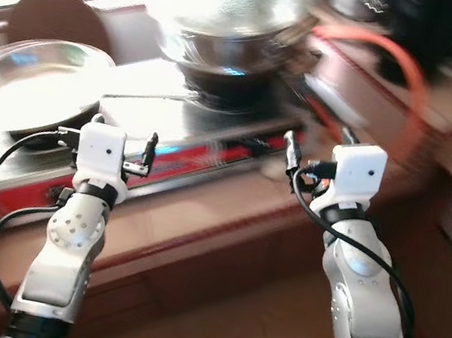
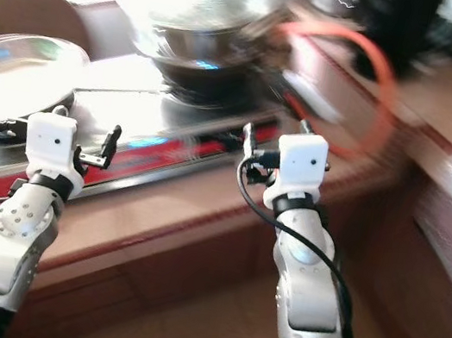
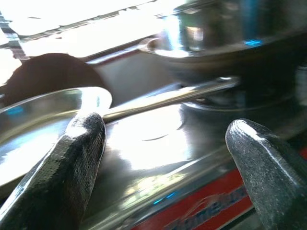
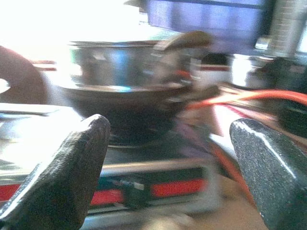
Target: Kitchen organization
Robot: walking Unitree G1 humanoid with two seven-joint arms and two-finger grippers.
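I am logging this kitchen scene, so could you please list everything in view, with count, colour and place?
Stove: one, steel top with a red front strip, on the brown counter.
Pot: one, shiny steel with a dark base, on the stove's right burner.
Pan: one, shiny steel and shallow, on the stove's left side; its long handle points toward the pot.
Round board: one, dark brown, behind the pan.
Hose: one, orange, looping right of the stove.
Counter: one, reddish brown, under the stove.
Dark items at the back right: blurred, cannot tell.
Left gripper: black jaws open, before the stove front.
Right gripper: black jaws open, near the stove's right corner.
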